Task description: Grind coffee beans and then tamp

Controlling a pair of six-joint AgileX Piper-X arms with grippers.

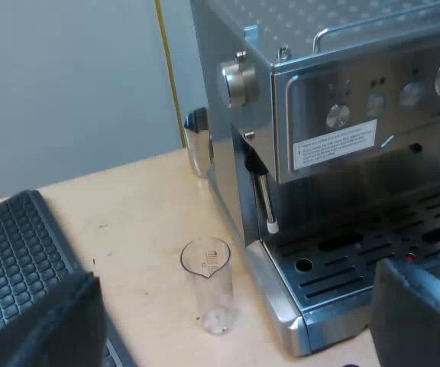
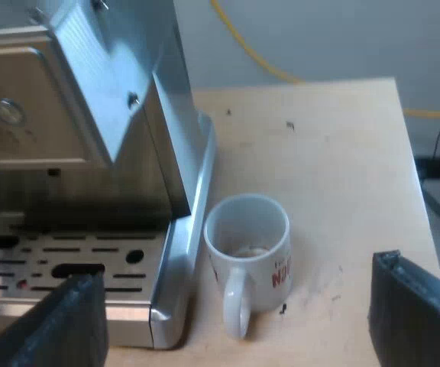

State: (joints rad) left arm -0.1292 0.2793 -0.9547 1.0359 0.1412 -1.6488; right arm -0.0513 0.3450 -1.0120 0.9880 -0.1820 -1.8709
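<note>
Left wrist view | my left gripper (image 1: 239, 306), spread wide and empty, hovers over a clear measuring glass (image 1: 208, 287) beside the brushed-steel espresso machine (image 1: 342, 115) | right gripper (image 2: 239, 306), equally spread, above white mug (image 2: 247, 237) | best approach to the machine: steer clear of both vessels.

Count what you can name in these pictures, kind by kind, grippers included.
Coffee machine: 1
Measuring glass: 1
Mug: 1
Keyboard: 1
Shiny metal thing beside the machine, kind unclear: 1
Grippers: 2, the left gripper and the right gripper, both open
Total: 7
</note>
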